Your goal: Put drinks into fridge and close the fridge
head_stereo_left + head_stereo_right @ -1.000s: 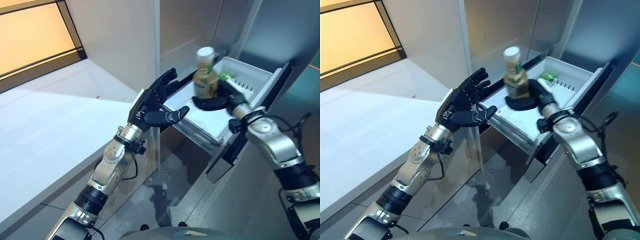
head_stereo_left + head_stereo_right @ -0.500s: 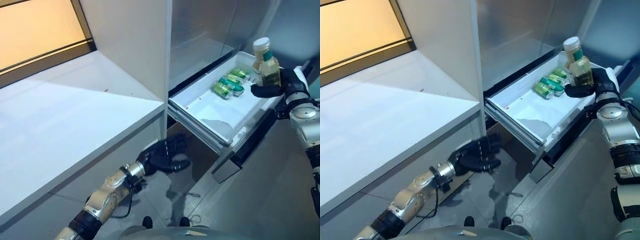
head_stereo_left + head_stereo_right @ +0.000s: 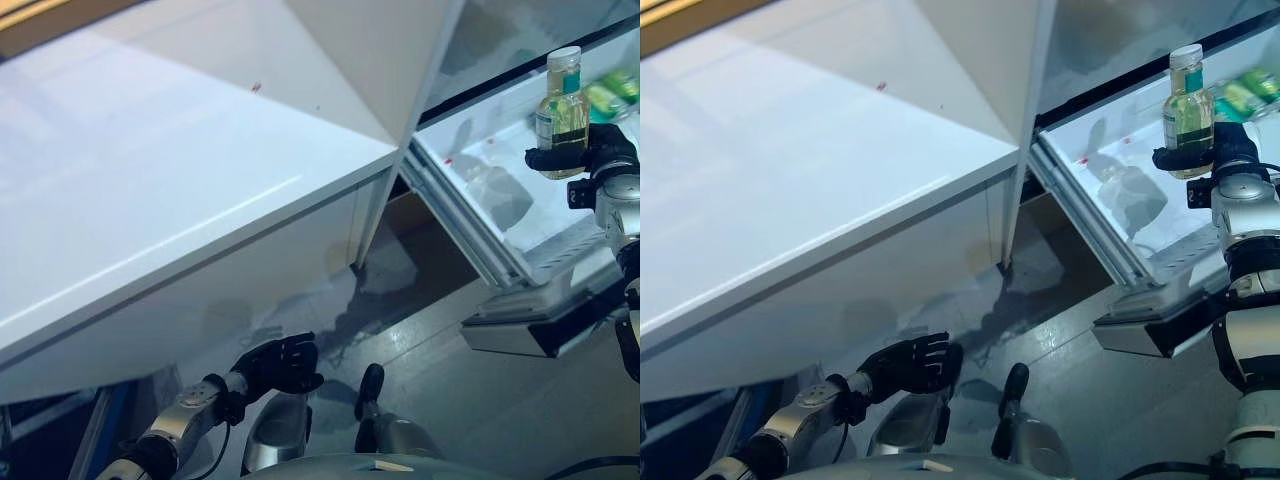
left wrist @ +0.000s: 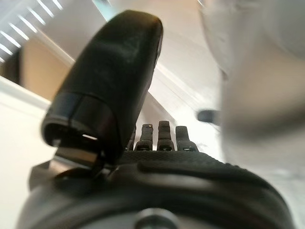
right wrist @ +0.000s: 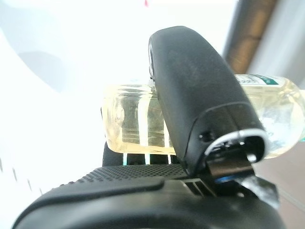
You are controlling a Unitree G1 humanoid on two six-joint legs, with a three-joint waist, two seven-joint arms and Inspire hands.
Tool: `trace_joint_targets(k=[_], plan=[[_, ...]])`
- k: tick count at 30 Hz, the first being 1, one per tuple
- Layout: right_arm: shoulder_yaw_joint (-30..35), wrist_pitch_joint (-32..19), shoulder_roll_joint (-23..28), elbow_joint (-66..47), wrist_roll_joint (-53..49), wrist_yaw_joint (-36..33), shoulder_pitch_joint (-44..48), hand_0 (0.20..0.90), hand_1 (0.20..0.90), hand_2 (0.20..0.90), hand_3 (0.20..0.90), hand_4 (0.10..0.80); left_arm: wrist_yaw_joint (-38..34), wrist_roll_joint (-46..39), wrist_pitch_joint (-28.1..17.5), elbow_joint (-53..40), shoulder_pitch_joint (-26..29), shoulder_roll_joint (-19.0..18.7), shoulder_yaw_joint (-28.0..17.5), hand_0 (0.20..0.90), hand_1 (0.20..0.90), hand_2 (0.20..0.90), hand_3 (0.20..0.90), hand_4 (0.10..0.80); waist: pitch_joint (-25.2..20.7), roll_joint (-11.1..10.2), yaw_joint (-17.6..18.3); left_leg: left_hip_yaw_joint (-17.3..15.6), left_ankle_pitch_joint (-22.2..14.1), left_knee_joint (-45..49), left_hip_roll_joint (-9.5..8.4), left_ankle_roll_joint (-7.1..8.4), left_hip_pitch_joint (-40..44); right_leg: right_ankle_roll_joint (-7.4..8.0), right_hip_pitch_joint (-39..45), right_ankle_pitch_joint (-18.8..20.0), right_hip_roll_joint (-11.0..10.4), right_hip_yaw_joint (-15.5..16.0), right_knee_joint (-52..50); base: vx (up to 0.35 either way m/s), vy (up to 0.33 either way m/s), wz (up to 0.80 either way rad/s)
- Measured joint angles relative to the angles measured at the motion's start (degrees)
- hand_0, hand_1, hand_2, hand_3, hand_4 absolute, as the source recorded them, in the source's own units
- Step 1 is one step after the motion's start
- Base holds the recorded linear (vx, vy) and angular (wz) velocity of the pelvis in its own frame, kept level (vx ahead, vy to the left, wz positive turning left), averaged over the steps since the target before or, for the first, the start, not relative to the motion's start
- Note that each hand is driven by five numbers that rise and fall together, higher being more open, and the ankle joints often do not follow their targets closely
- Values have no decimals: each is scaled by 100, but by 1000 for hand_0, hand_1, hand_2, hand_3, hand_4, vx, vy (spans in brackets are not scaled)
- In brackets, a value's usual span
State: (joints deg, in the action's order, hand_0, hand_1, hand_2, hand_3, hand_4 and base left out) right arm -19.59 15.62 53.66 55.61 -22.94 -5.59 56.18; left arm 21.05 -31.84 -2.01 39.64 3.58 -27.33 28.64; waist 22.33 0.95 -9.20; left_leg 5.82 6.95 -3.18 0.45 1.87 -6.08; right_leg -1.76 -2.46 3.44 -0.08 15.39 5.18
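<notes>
A clear bottle of pale yellow drink (image 3: 563, 103), white-capped, is held upright by the right hand (image 3: 592, 155), whose fingers (image 5: 143, 159) and thumb are clamped round its lower body; the clamp is confirmed in the right wrist view, where the thumb lies across the bottle's side. The bottle is held above the white fridge drawer (image 3: 492, 238), which is pulled out from the fridge, its floor showing bare and white below the bottle. Green cans (image 3: 612, 93) are seen lying in the drawer, beyond the bottle toward the drawer's far end; their number cannot be told. The dark drawer front (image 3: 545, 328) is seen at the near end of the drawer, below the right arm. A white bench (image 3: 180, 180) stands just beside the drawer, on the robot's left, with a small red speck (image 3: 256, 87) on its top. The left hand (image 3: 275, 364) hangs low, below the bench's front edge and well apart from the drawer, over the grey floor (image 3: 450, 390); its fingers (image 4: 164, 137) are loosely bent, apart from the thumb, and nothing is held in them.
</notes>
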Motion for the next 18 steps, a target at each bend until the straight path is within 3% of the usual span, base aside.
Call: trace_joint_targets(k=[7, 13, 14, 15, 16, 18], plan=[[86, 871, -88, 126, 644, 567, 117, 300, 300, 300, 200, 100, -417, 488, -36, 602, 404, -59, -932, 900, 900, 900, 900, 800, 628, -241, 11, 1, 2, 41, -31, -4, -45, 3, -17, 0, -35, -21, -25, -15, -17, 2], [-376, 1224, -68, 510, 2498, 1743, 360, 300, 300, 300, 200, 100, -454, 490, 32, 623, 649, -88, -1096, 900, 900, 900, 900, 800, 713, -261, -6, -12, 2, 104, -42, -4, -77, 3, -17, 0, -37, -11, -45, -4, 0, 1], [-404, 1274, -68, 541, 2637, 1935, 362, 333, 333, 333, 238, 138, -447, 492, 81, 628, 651, -88, -1094, 900, 900, 900, 900, 800, 714, -259, -7, -13, 2, 110, -45, -4, -81, 3, -18, 0, -35, -10, -48, 0, 0, 0], [-405, 1309, -67, 546, 2715, 2045, 366, 458, 458, 458, 384, 284, -440, 492, 97, 637, 647, -88, -1094, 900, 900, 900, 900, 800, 714, -259, -8, -13, 2, 115, -46, -4, -83, 3, -18, 0, -35, -9, -49, 0, 0, 0], [-413, 1343, -60, 628, 2832, 2244, 412, 900, 900, 900, 900, 800, -428, 497, 132, 651, 643, -88, -1094, 900, 900, 900, 900, 800, 714, -259, -11, -14, 2, 128, -45, -4, -84, 3, -19, -1, -34, -7, -61, 0, 0, 0], [-465, 1319, -48, 753, 2953, 2513, 509, 900, 900, 900, 900, 800, -415, 501, 182, 657, 642, -88, -1094, 900, 900, 900, 900, 800, 722, -245, -14, -15, 2, 142, -46, -4, -97, 3, -21, -1, -29, -4, -62, 0, 0, 0]])
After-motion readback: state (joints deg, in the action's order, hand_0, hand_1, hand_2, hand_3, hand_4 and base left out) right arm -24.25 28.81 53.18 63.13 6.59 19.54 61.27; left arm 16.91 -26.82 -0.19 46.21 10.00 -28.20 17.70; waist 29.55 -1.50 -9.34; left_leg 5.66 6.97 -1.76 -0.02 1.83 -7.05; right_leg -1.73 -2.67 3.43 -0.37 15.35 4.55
